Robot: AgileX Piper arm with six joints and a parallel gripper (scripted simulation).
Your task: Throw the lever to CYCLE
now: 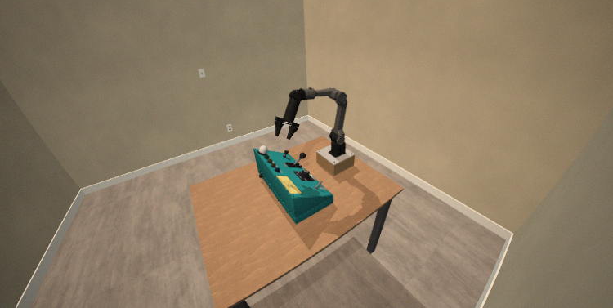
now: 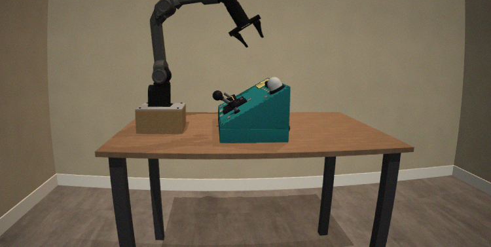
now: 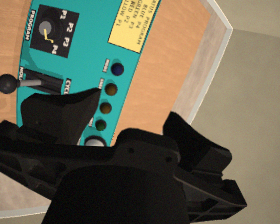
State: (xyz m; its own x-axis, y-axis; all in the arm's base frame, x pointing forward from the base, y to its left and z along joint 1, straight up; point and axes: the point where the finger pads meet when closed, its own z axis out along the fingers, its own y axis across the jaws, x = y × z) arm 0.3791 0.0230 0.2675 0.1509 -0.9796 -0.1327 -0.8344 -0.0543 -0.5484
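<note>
Overhead, open gripper [image 2: 250,34] well above console [image 2: 260,114].

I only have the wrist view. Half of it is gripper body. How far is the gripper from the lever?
Observer: Well apart. In the exterior view the gripper hangs high above the console, touching nothing.
Operator: Fingers open?
Observer: Open wide, nothing between them.
Operator: Which way is the lever leaning?
Observer: The lever, with its black ball knob, tilts toward the arm's base, off the console's low end.
Operator: Console flat on the table?
Observer: Yes, its bottom edge sits flush on the table, with no visible tilt.
</note>
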